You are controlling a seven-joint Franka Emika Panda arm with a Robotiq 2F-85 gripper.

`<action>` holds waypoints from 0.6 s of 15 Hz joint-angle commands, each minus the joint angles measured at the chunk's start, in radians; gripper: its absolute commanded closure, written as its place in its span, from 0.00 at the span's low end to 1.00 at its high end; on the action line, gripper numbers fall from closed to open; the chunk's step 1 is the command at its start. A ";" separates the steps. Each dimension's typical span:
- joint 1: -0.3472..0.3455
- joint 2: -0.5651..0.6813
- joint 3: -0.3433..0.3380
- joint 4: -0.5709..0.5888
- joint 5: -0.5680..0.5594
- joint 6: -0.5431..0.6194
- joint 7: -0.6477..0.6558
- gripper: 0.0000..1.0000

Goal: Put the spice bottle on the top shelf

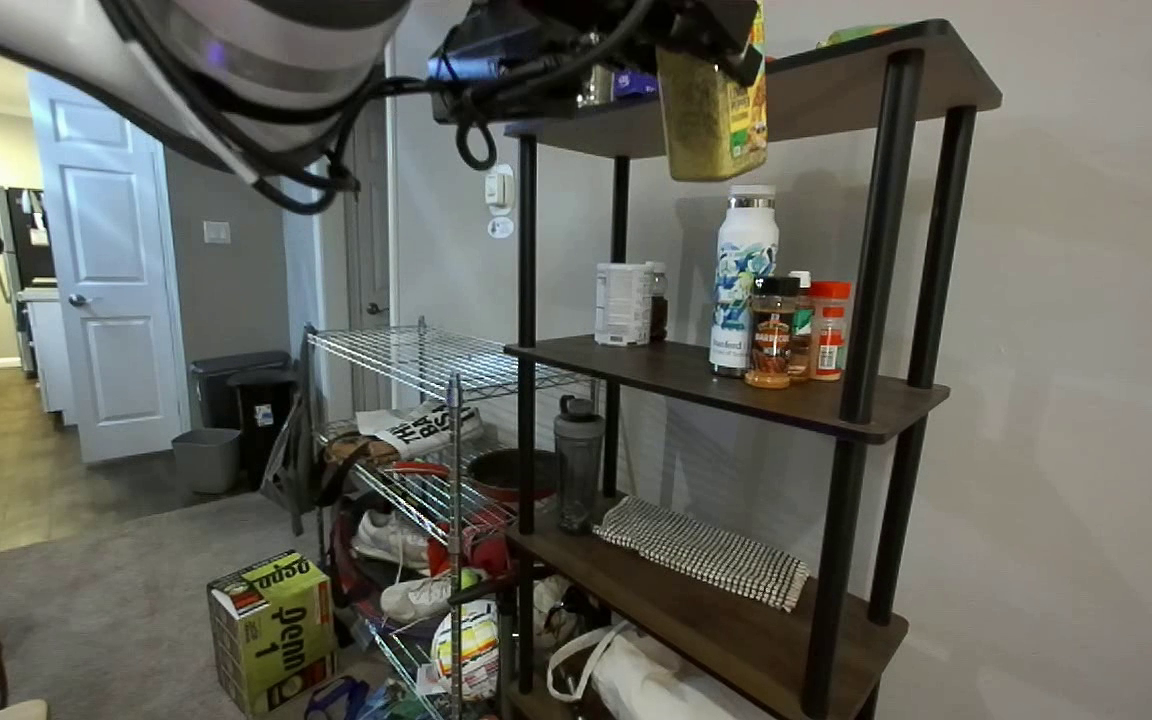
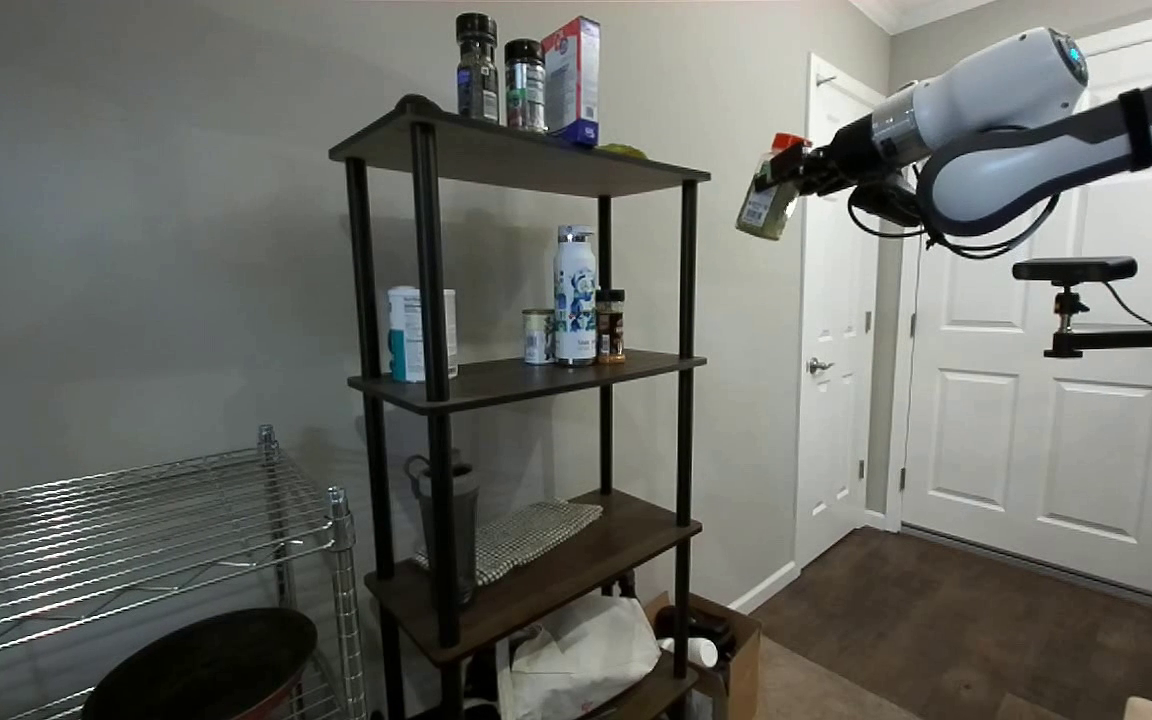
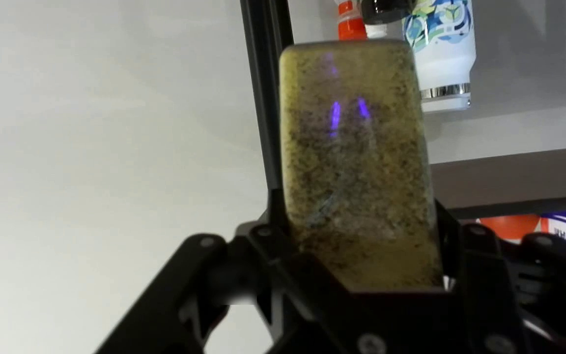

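Top shelf, highest dark brown wooden board: spanning upper left of centre to upper centre in an exterior view; destination, not yet reached.
Tall clear jar with black cap: standing on that board, upper left of centre.
Shorter clear jar with black cap: just to the right, same board.
Red, white and blue cardboard box: standing on the board, top centre of the frame.
Spice bottle, clear and boxy with yellowish-tan filling and red cap: upper right of centre, tilted, base leftward, well apart from the board; apparently picked up already, likely to need more height, then carrying across, straightening and setting down.
Black two-fingered claw: upper right; narrowed onto the bottle just below the cap; yet to release and withdraw.
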 commanded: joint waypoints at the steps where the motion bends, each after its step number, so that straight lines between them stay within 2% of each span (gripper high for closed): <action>1: 0.003 0.117 0.066 0.013 -0.092 -0.100 0.032 0.61; 5: 0.006 0.225 0.176 -0.013 -0.141 -0.346 -0.027 0.61; 9: 0.008 0.266 0.276 -0.028 -0.074 -0.527 -0.098 0.61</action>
